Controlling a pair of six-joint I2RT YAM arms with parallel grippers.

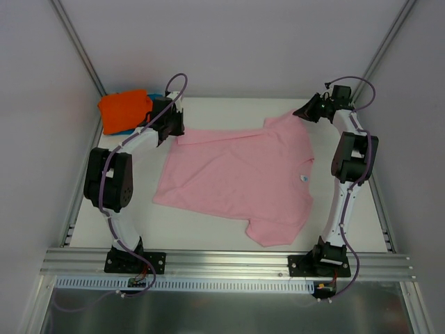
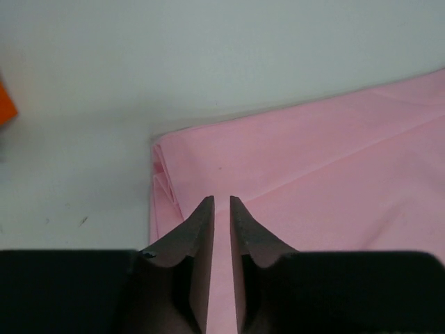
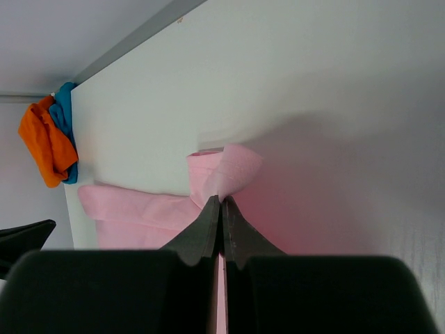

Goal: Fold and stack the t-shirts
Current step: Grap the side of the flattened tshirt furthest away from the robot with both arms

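Pink t-shirt [image 1: 236, 177] edges inside table [image 1: 201, 233] margins

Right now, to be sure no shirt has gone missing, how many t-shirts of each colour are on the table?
pink t-shirt: 1
orange t-shirt: 1
teal-blue t-shirt: 1
Total: 3

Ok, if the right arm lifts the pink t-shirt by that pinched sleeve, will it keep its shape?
Probably not: the sleeve puckers where the right jaws pinch it, so the pink t-shirt looks floppy and should drape. It lies thin and flat, so likely light. Pushed, it would probably bunch, like its rumpled corner.
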